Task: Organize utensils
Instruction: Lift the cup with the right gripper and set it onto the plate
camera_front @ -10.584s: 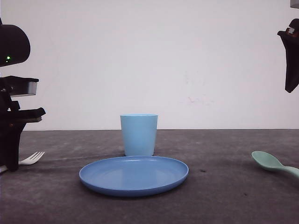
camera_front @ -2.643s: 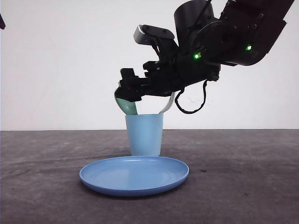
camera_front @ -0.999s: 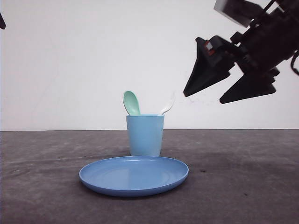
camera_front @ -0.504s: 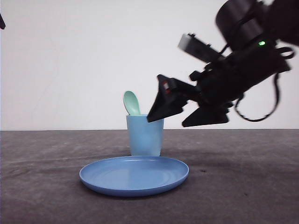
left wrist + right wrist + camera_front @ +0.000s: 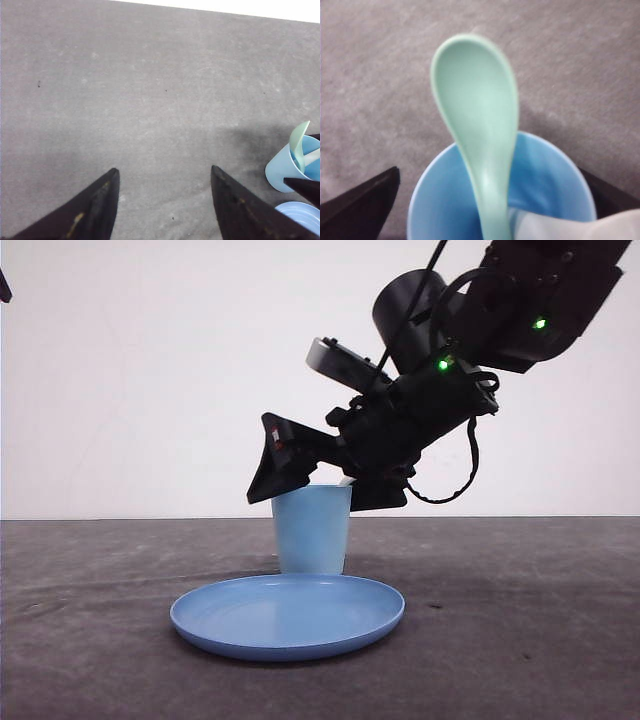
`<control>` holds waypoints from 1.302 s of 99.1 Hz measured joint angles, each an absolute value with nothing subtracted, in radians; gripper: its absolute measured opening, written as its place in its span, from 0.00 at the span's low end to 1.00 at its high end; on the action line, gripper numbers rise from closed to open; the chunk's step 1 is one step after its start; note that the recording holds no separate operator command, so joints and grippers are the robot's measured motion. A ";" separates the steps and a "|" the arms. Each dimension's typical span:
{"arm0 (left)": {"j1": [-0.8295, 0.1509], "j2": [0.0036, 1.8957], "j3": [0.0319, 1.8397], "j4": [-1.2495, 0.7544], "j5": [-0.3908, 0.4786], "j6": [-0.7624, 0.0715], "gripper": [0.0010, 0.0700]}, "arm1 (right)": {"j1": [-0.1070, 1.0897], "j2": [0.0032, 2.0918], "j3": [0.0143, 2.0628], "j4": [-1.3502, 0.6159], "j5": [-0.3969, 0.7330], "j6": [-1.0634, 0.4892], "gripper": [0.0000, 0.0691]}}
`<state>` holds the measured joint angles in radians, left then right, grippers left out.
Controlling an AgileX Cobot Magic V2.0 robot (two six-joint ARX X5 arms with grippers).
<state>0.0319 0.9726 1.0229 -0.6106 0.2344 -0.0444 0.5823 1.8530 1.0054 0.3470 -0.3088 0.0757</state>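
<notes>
Partly behind the right claw (image 5: 318, 480), spoon (image 5: 477, 120) in cup (image 5: 311, 532)

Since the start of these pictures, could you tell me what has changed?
The fork and spoon left the table and now stand in the cup. The right gripper, open, has come back down over the cup's rim. The plate and cup stayed put.

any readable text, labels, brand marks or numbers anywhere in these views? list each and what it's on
None readable.
Cup, plate, spoon: plain, no print or logo visible.
Right end effector: a small red and white patch near one fingertip in the front view, too small to read.
Green lights on the right arm: lights, not text.
Left end effector: plain dark fingers, no markings legible.
</notes>
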 joint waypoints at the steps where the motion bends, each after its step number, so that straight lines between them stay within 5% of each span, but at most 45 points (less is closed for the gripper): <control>1: 0.032 0.973 1.023 -0.611 0.235 -0.044 0.49 | 0.583 1.853 1.005 0.347 -0.308 0.075 0.99; 15: 0.032 0.973 1.023 -0.610 0.235 -0.044 0.49 | 0.587 1.853 1.005 0.339 -0.289 0.059 0.98; 36: 0.031 0.973 1.023 -0.610 0.235 -0.044 0.49 | 0.588 1.853 1.005 0.304 -0.278 0.041 0.76; 57: 0.032 0.973 1.023 -0.610 0.235 -0.044 0.49 | 0.590 1.849 1.005 0.313 -0.260 0.028 0.70; 129: 0.032 0.973 1.023 -0.609 0.234 -0.041 0.49 | 0.726 1.498 0.943 0.070 -0.257 0.025 0.68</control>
<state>0.0319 0.9726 1.0229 -0.6090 0.2344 -0.0410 0.7258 1.4982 0.9428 0.0700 -0.2573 0.0254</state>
